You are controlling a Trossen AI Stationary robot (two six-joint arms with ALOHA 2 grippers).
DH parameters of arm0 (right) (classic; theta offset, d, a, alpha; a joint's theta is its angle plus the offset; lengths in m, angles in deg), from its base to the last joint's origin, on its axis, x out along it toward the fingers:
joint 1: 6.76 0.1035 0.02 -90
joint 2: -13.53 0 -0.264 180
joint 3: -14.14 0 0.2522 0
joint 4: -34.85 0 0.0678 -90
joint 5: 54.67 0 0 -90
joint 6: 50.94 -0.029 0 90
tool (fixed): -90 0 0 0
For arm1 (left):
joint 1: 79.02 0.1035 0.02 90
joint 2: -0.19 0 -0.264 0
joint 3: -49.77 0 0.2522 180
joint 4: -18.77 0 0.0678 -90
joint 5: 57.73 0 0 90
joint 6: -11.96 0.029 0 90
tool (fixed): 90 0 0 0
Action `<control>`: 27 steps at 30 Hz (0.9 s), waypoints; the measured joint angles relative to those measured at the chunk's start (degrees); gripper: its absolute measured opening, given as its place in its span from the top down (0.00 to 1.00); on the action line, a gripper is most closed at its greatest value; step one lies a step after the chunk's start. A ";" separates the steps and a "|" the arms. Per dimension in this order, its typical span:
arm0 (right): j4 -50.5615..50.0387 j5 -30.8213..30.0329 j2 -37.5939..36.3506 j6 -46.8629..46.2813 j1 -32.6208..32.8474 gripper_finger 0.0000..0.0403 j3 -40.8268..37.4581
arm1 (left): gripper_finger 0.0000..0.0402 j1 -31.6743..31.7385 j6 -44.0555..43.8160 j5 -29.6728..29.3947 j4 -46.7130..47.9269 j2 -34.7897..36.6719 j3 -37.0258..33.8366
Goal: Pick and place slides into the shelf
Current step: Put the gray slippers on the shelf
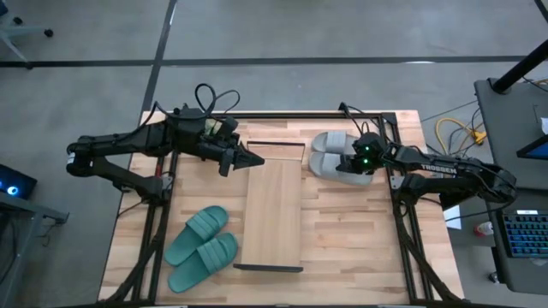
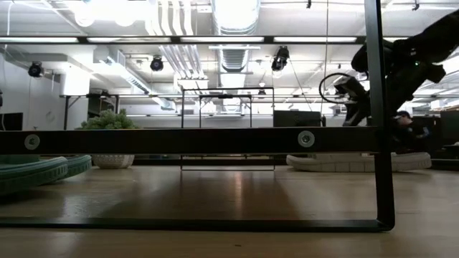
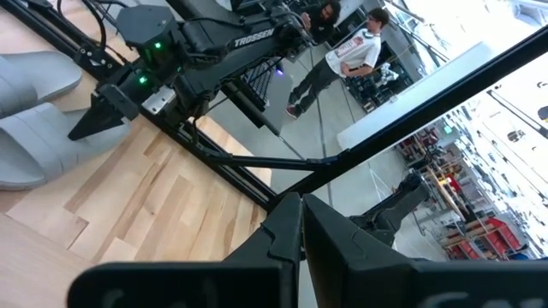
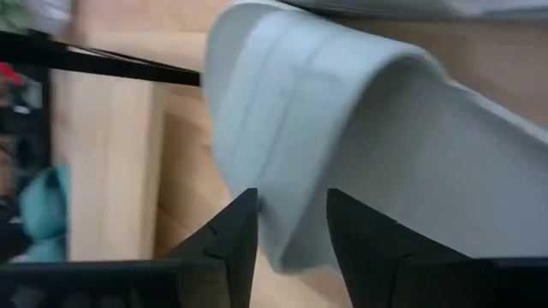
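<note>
Grey slide [image 4: 360, 111] looks soft, light; right tool [image 4: 291, 222], part open, faces its strap. Left tool [image 1: 254, 159] closed, empty.

Two grey slides [image 1: 332, 154], two green slides [image 1: 201, 246], one shelf [image 1: 274, 214].

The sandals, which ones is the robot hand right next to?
The light grey pair, far from the teal-green pair. The right gripper is open at the grey sandal closer to the shelf's middle; the left gripper is shut above the shelf.
</note>
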 joint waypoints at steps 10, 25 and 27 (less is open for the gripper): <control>6.09 0.03 -0.01 -3.63 0.00 0.61 -3.61 | 1.00 0.00 -0.02 0.01 -0.01 0.00 0.00; 10.24 -0.45 1.51 -4.05 0.00 0.74 -3.55 | 1.00 0.02 0.00 -0.68 -0.17 -0.02 0.00; 10.56 -0.41 2.69 -4.38 0.00 0.80 -3.49 | 1.00 0.02 0.00 -0.68 -0.15 0.00 0.00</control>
